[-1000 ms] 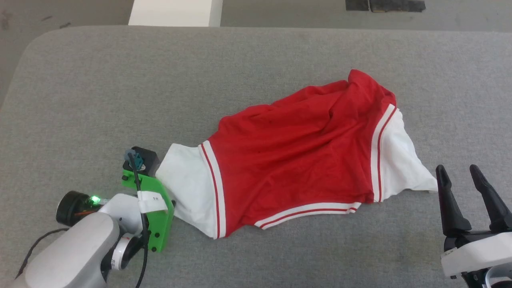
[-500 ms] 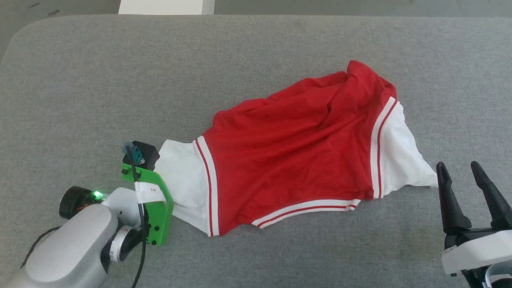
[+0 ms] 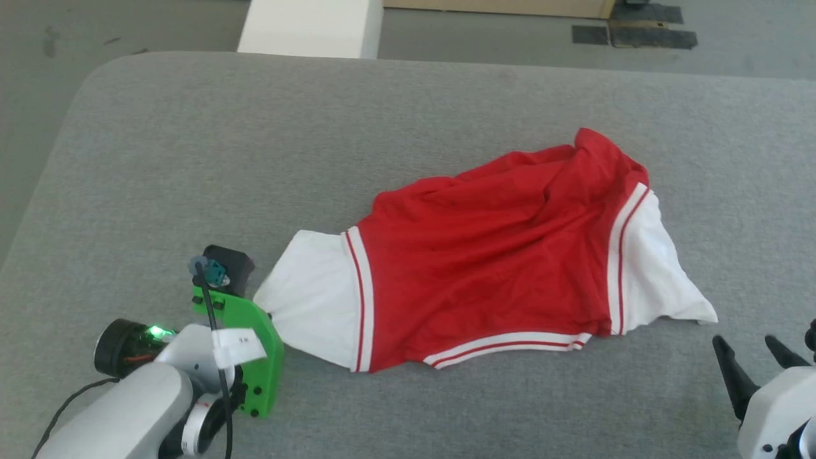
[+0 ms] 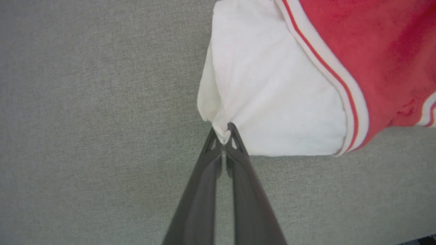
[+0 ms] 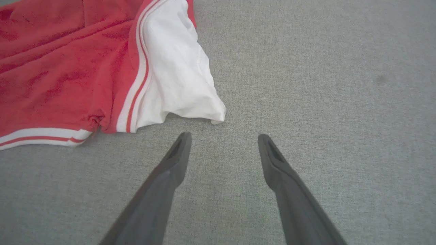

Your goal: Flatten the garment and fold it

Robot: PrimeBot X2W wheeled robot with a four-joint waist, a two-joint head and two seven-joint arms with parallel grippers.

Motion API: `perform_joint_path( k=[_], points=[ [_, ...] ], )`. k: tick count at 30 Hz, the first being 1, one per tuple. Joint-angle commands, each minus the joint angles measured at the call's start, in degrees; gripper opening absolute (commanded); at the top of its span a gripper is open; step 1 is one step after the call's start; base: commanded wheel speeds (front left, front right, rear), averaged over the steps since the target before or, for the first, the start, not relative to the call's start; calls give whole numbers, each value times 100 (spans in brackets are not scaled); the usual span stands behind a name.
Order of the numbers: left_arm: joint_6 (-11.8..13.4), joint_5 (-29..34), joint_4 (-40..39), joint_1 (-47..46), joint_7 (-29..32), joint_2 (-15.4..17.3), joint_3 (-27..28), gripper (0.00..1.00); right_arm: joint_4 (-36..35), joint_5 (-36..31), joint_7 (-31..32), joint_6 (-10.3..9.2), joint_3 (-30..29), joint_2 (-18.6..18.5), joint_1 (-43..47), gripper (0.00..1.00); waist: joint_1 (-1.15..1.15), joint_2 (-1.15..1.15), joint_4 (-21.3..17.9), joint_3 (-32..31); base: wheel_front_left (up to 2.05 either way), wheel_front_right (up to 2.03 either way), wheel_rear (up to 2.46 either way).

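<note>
The garment (image 3: 491, 255), a red jersey with white sleeves and red-white stripe trim, lies rumpled across the grey table (image 3: 255, 140). Its lettering is hidden. In the left wrist view my left gripper (image 4: 223, 135) is shut on the corner of the white left sleeve (image 4: 269, 98), a pinch of cloth between the tips. In the head view that arm's green bracket (image 3: 245, 344) sits beside the same sleeve (image 3: 315, 293). My right gripper (image 5: 223, 137) is open just short of the white right sleeve's tip (image 5: 211, 112), nothing between its fingers. It stands at the lower right in the head view (image 3: 752, 347).
The table's rounded far-left corner (image 3: 95, 70) and far edge border grey floor. A white block (image 3: 309, 25) stands beyond the far edge, with dark patches (image 3: 631, 35) on the floor further right. Bare grey surface surrounds the jersey.
My left gripper has shut on the white sleeve corner. The head camera has shifted, so the whole scene sits lower and further right. The right gripper stays open.
</note>
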Motion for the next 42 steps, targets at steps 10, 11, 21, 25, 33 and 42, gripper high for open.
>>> perform_joint_path(
  k=[10, 11, 21, 25, 33, 42],
  points=[
    [190, 140, -780, 86, 66, 197, 2, 0, 634, -14, 1607, -8, 107, -468, -1182, 100, 0, 0, 299, 155, 0, 0, 0],
    [186, 146, -796, 76, 63, 191, -2, 0, 732, -33, 1695, -8, 135, -507, -1248, 100, 0, 0, 311, 177, 0, 0, 0],
    [170, 196, -846, -9, 25, 125, -35, 0, 1433, -73, 1766, -8, 635, -712, -1573, 100, 0, 0, 399, 381, 0, 0, 0],
    [162, 195, -822, -15, 11, 119, -40, 0, 1623, -78, 1653, -8, 845, -775, -1590, 100, 0, 0, 422, 449, 0, 0, 0],
    [129, 141, -681, -1, -45, 63, -51, 0, 1889, 149, 1287, -8, 1281, -1138, -1551, 0, 0, 0, 448, 364, 0, 0, 0],
    [200, 27, -839, 172, -269, 161, 123, 0, 1124, 959, 914, -8, 1060, -1545, -1125, 0, 0, 0, 337, -288, 0, 0, 0]
  ],
)
